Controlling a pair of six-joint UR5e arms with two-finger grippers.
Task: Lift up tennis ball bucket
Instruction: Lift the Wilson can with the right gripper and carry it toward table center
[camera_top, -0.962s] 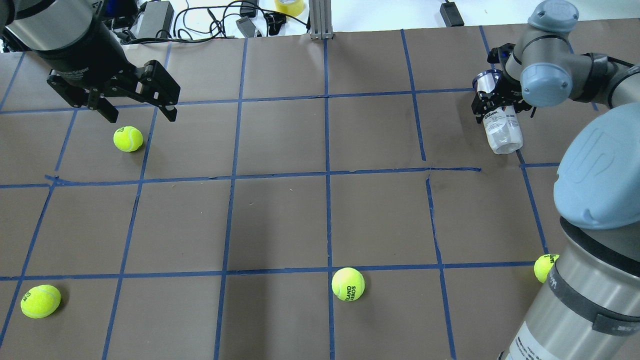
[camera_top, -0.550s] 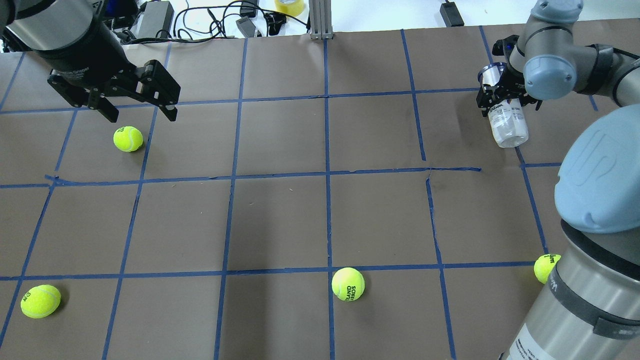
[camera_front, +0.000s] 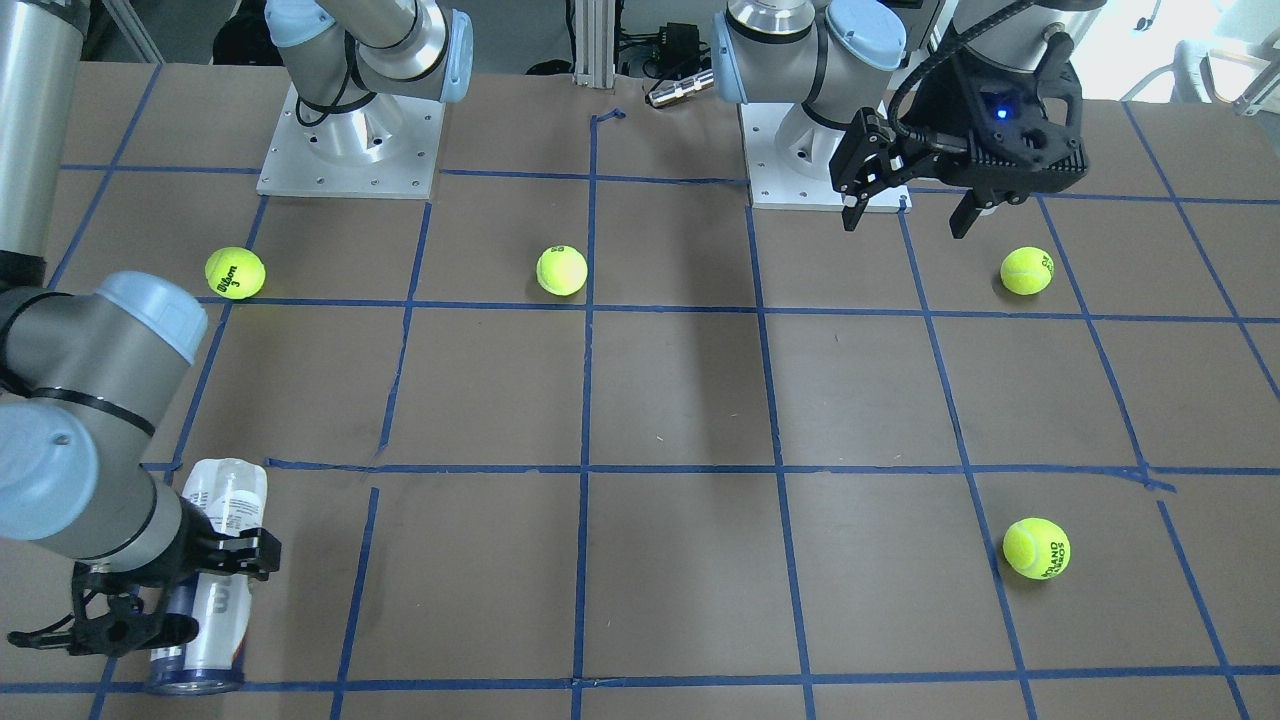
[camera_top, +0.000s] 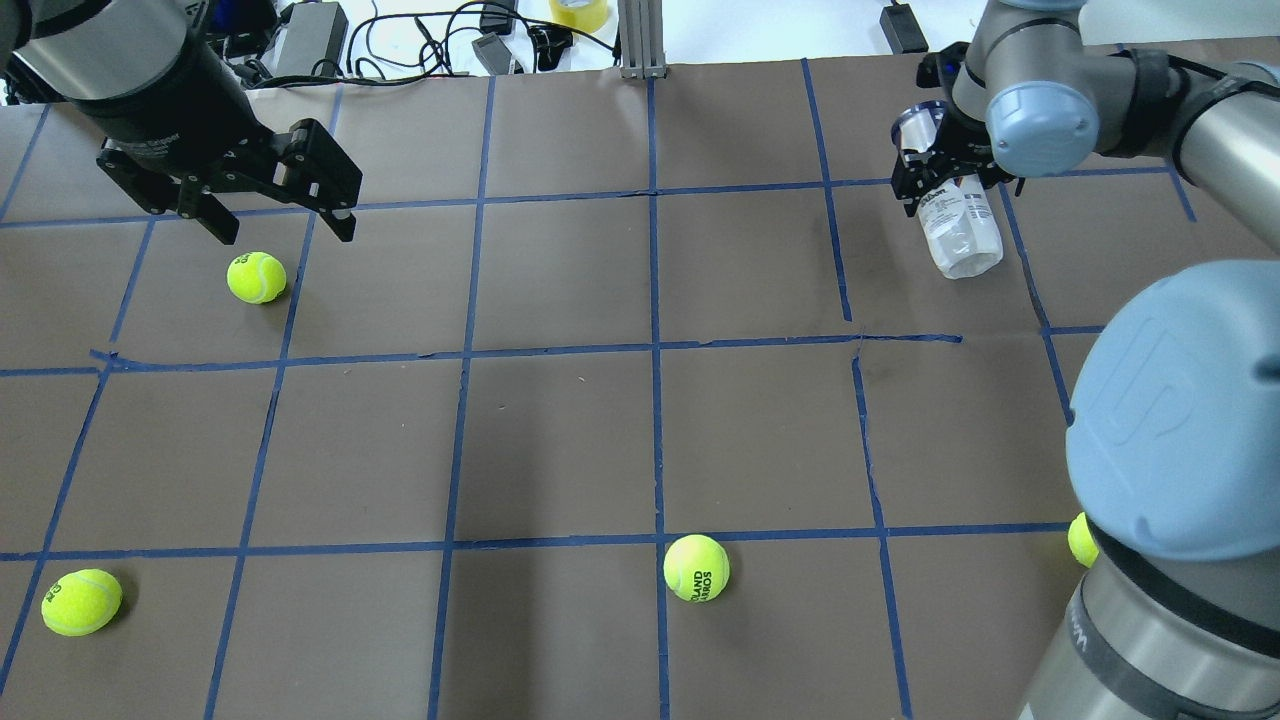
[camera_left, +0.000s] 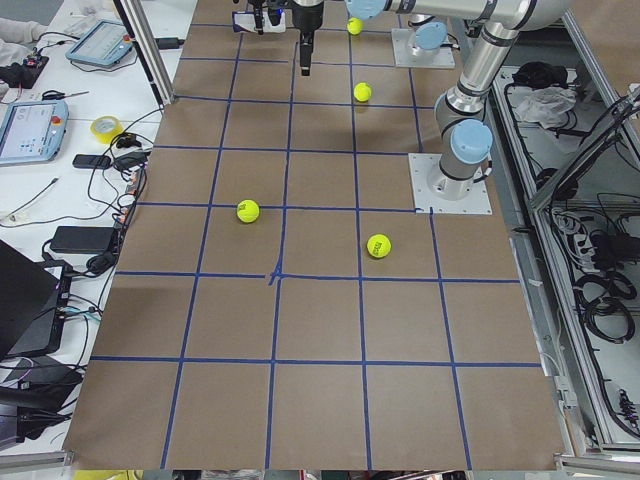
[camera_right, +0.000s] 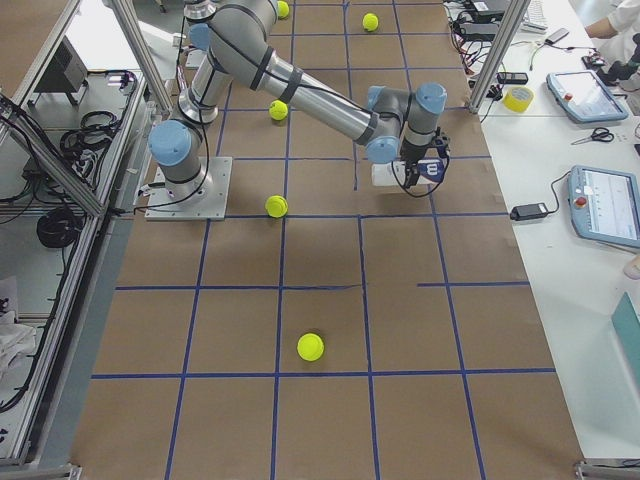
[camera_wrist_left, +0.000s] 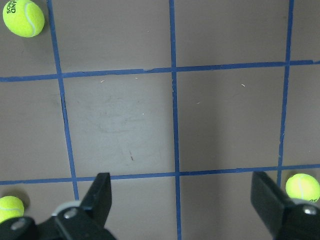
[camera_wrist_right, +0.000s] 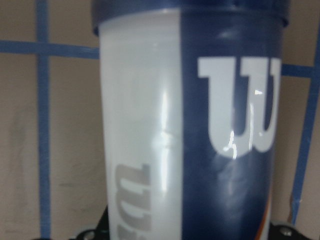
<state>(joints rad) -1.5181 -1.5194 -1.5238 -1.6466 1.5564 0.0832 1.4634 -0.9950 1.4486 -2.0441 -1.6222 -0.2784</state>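
The tennis ball bucket (camera_top: 958, 228) is a clear tube with a white and navy Wilson label and a dark blue rim. My right gripper (camera_top: 935, 178) is shut on it near the rim end, at the far right of the table. The tube lies tilted in the grip and seems to be a little above the table. It also shows in the front view (camera_front: 222, 500), the right side view (camera_right: 392, 176), and fills the right wrist view (camera_wrist_right: 200, 125). My left gripper (camera_top: 285, 235) is open and empty, hovering at the far left high above bare table.
Other tennis balls lie at the near left (camera_top: 80, 602), near middle (camera_top: 696, 568) and near right beside my right arm's base (camera_top: 1082, 538). Cables and power bricks (camera_top: 310, 40) lie beyond the table's far edge. Blue tape lines grid the brown table (camera_top: 560, 440).
My right gripper has carried the bucket to the left and toward the table's far edge in the overhead view. My left arm has not moved.
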